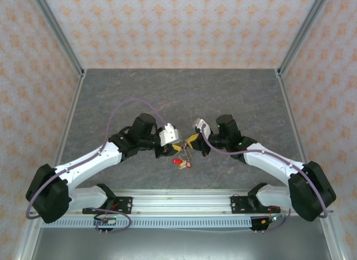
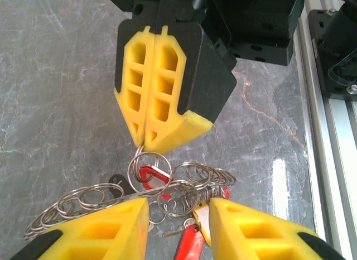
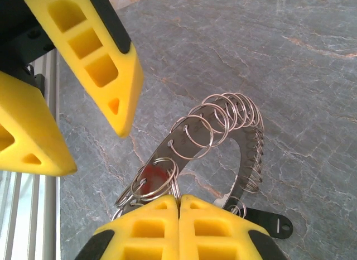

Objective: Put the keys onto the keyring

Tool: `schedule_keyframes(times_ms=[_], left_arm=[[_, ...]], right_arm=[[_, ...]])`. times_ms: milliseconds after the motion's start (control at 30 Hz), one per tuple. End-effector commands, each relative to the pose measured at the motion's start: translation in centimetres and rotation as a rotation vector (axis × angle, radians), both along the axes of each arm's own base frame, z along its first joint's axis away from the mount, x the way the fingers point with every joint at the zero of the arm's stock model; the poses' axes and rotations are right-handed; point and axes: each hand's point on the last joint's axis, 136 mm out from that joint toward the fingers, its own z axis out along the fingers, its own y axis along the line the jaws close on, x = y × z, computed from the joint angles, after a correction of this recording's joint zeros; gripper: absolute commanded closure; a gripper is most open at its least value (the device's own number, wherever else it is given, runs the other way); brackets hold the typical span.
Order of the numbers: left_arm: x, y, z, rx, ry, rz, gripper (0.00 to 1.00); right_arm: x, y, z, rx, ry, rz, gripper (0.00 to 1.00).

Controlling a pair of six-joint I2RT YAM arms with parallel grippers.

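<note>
- The keyring (image 3: 184, 131), a thin grey metal hoop strung with many small wire loops, is being held by the right gripper, over the front-middle of the grey marbled table (image 3: 290, 76).
- One of the small wire loops is being pinched by the right gripper (image 3: 178, 197), whose yellow fingers are being pressed fully together on it.
- The left gripper (image 2: 178, 203) is being shown with its yellow fingers clearly apart, and the hoop's loops are lying just beyond the gap.
- Small metal keys with red plastic tags (image 2: 188, 244) and a black plastic tag (image 3: 269, 222) are being carried on the loops, hanging below the hoop.
</note>
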Motion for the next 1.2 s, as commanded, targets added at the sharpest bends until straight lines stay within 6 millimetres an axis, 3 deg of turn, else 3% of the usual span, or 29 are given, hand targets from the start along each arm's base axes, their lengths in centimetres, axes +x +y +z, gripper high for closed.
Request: schedule_keyframes(times_ms=[0, 367, 767, 1167], left_arm=[[0.6, -0.1, 1.3, 0.011, -0.057, 0.017, 0.63], [0.4, -1.8, 0.4, 0.052, -0.063, -0.005, 0.61], [1.5, -1.6, -0.9, 0.129, -0.086, 0.041, 0.65], [2.0, -1.5, -0.7, 0.133, -0.106, 0.071, 0.71]], right_arm=[[0.3, 0.8, 3.6, 0.086, -0.069, 0.032, 1.00], [0.3, 1.0, 3.9, 0.099, -0.063, 0.035, 1.00], [-0.1, 1.1, 4.1, 0.111, -0.060, 0.055, 1.00], [-0.4, 1.2, 4.4, 0.116, -0.053, 0.079, 1.00]])
